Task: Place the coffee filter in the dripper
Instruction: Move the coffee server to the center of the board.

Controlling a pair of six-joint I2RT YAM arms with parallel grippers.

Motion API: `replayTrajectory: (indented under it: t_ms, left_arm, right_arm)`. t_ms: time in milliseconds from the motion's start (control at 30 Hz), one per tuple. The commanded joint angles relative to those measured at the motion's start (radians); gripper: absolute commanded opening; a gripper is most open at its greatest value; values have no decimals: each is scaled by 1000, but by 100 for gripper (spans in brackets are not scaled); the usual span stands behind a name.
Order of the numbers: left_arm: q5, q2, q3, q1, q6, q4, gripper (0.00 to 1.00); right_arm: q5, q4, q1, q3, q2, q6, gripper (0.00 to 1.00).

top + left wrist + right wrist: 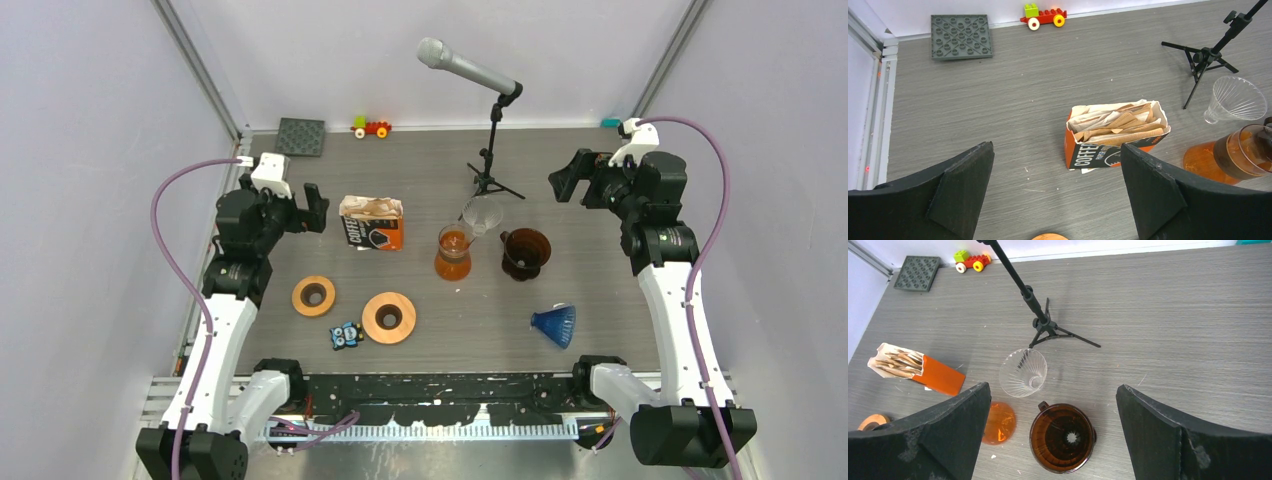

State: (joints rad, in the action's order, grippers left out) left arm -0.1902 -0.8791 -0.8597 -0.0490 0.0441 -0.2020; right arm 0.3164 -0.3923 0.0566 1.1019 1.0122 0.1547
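Nothing is done yet: the left end effector (314,208) and right end effector (566,184) both hang released and empty above the counter (600,290). The paper filters (1120,126) sit in their box (372,232). The brown dripper (525,252), at the box's 3 o'clock, is empty.

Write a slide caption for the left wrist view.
Open left gripper hovers over the opened coffee filter box, clear dripper and amber carafe nearby.

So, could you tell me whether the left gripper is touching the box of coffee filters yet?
Apart. The top view shows a strip of bare table between the open left gripper and the box of coffee filters.
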Motion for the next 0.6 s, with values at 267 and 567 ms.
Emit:
replayTrajectory:
  t_ms: [267,567]
  left_arm:
    - [-2,-8,-15,17,-27,-15,100]
    - [-145,-14,-84,20,-116,-138,100]
  right_arm:
    - [39,42,6,1,-18,-31,100]
    - [255,-87,-3,40,10,-210,99]
